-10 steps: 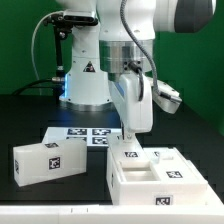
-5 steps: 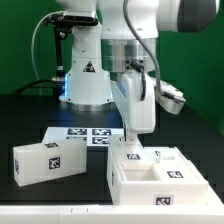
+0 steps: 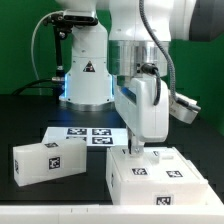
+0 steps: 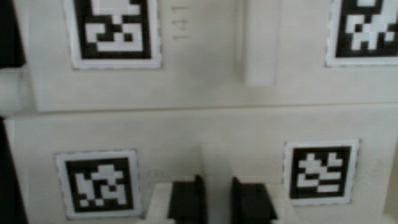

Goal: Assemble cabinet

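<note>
1. Down at the back edge of the cabinet (image 3: 150,180), on the exterior view's right of the tabletop (image 3: 25,110), the arm (image 3: 140,100) hangs almost straight down; its fingers (image 3: 133,149) reach the white top face, though I cannot tell from here whether they touch it.
2. On the wrist view the fingers are clenched nearly together, with only a narrow gap between them and white plastic visible in it; they point at the strip of bare plastic between two square tags (image 4: 98,185); I take that placing as deliberate, since the tags stay readable and the tips meet plain surface.
3. Closed tips suggest to me a slide of the cabinet's lid by its handle, not a pick-up; that is my reading, not something I can see.
4. Lying low and broad with its tagged face up, the cabinet should stay steady under such a push; a seam (image 4: 196,108) runs across the face ahead of the fingers; I cannot say what meets there.
5. Well apart on the exterior view's left lies a loose white block (image 3: 45,160), tags facing the camera; it is not yet fitted, and I judge it is parked clear of the arm's working room.
6. Between and behind the two lies the marker board (image 3: 85,135), flat before the robot's base (image 3: 85,80); I leave it alone.
7. My worry: an off-centre push could swing the cabinet round; I would go gently.
</note>
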Robot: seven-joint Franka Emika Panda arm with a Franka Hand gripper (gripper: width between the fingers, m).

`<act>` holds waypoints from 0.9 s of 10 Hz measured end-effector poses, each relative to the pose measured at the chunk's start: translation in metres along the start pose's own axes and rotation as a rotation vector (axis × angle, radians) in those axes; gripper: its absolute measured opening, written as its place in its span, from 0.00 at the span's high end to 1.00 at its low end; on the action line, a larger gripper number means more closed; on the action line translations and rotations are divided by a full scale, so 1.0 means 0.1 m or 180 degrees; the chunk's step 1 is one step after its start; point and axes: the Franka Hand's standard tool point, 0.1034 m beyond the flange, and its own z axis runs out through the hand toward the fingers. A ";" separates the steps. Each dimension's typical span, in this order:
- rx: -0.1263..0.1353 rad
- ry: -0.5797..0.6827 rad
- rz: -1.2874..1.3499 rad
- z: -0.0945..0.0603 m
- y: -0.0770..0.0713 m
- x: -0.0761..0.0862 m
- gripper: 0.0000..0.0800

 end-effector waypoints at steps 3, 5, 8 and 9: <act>0.0001 0.0001 0.0002 0.00 0.00 0.00 0.92; 0.0041 0.0027 0.0028 0.01 -0.11 -0.01 0.92; 0.0033 0.0051 0.0075 0.01 -0.11 -0.02 0.92; 0.0033 0.0051 0.0075 0.01 -0.11 -0.02 0.92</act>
